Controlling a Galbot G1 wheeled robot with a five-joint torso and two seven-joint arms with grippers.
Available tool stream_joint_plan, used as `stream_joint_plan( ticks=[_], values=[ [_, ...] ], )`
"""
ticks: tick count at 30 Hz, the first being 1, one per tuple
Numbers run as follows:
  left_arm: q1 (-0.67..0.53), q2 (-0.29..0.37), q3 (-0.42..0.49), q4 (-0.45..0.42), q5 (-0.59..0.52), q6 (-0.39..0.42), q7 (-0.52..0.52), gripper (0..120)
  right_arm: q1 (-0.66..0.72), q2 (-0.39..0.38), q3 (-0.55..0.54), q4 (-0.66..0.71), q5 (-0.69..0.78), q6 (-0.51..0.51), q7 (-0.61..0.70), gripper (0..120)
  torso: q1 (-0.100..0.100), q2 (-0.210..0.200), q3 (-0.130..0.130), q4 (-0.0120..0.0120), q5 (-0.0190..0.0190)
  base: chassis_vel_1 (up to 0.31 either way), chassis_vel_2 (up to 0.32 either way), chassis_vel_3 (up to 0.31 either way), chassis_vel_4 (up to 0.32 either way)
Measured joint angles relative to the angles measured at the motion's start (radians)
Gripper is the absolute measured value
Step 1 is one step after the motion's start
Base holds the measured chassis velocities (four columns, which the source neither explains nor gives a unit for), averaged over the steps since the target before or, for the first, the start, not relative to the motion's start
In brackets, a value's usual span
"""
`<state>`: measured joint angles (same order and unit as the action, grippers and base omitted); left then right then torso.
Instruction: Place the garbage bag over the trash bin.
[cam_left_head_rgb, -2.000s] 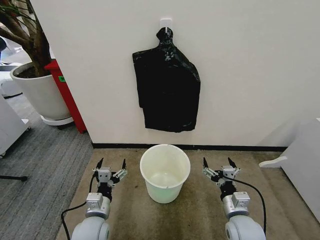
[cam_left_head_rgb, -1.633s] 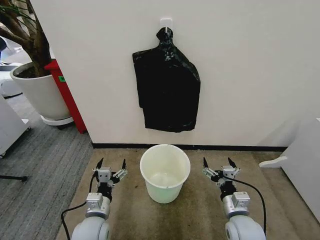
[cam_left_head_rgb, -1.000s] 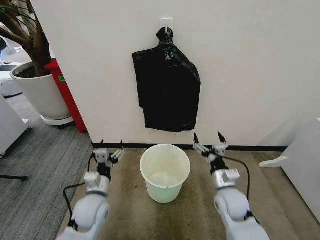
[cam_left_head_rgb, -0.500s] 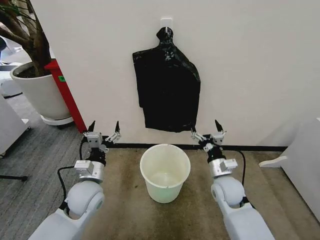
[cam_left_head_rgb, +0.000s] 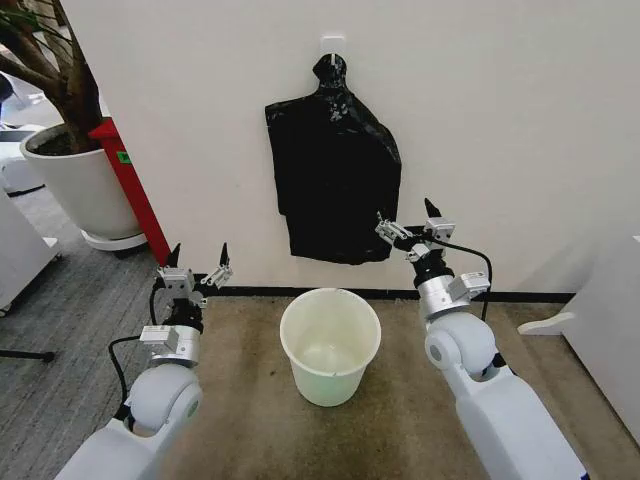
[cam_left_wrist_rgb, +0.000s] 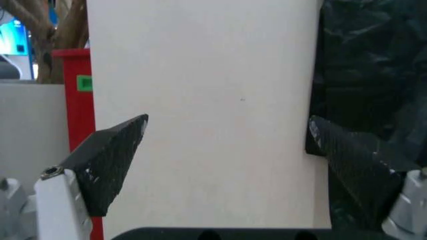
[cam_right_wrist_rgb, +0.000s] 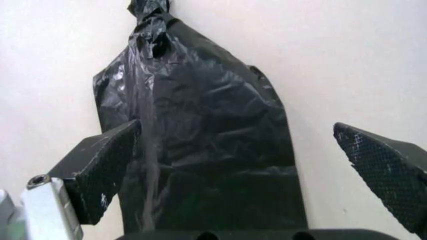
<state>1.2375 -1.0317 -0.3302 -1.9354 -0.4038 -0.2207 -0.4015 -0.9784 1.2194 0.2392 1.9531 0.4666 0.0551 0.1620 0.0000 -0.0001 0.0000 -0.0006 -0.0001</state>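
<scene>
Task barely begun, my read. Flat black plastic bundle, knotted top (cam_left_head_rgb: 334, 175), hangs on wall hook above round cream-white plastic trash bin (cam_left_head_rgb: 330, 345) on floor, unlined. My right end effector (cam_left_head_rgb: 407, 225) open beside bundle's lower corner; left end effector (cam_left_head_rgb: 195, 266) open, low near wall.

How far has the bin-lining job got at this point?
Nothing is done yet: the trash bin stands unlined on the floor. The black bag bundle hangs knotted from the wall hook. In hand: the right gripper, open, is raised beside its lower edge; the left gripper, open, is lower, holding nothing. Left: grasping a bag and fitting it.
</scene>
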Motion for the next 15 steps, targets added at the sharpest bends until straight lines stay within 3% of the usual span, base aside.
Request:
stream_joint_plan(
  ticks=[5,6,8,12,15],
  values=[
    [-0.001,-0.014,-0.001,0.011,0.001,-0.003,0.0,94,0.068,-0.006,-0.029,-0.034,0.048,0.002,0.002,100,0.0,0.0,0.0,0.0003,-0.0001,0.0,0.0,0.0,0.0],
    [0.0,-0.031,-0.001,0.017,0.006,-0.005,0.0,94,0.144,-0.008,-0.044,-0.052,0.071,0.002,0.003,100,0.0,0.0,0.0,0.0012,-0.0001,0.0,0.0,0.0,0.0],
    [0.003,-0.043,0.002,0.019,0.01,-0.015,0.007,94,0.195,0.0,-0.071,-0.091,0.107,0.0,0.009,100,0.0,0.0,0.0,0.0002,0.0009,0.0,0.0,0.0,0.0],
    [0.004,-0.049,0.004,0.036,0.021,-0.031,0.012,94,0.308,0.01,-0.123,-0.165,0.183,0.0,0.018,100,0.0,0.0,0.0,0.0009,0.0002,0.0,0.0,0.0,0.0],
    [0.004,-0.051,0.006,0.039,0.023,-0.033,0.012,94,0.332,0.011,-0.129,-0.175,0.193,0.0,0.019,100,0.0,0.0,0.0,0.0013,0.0002,0.0,0.0,0.0,0.0]
  ],
)
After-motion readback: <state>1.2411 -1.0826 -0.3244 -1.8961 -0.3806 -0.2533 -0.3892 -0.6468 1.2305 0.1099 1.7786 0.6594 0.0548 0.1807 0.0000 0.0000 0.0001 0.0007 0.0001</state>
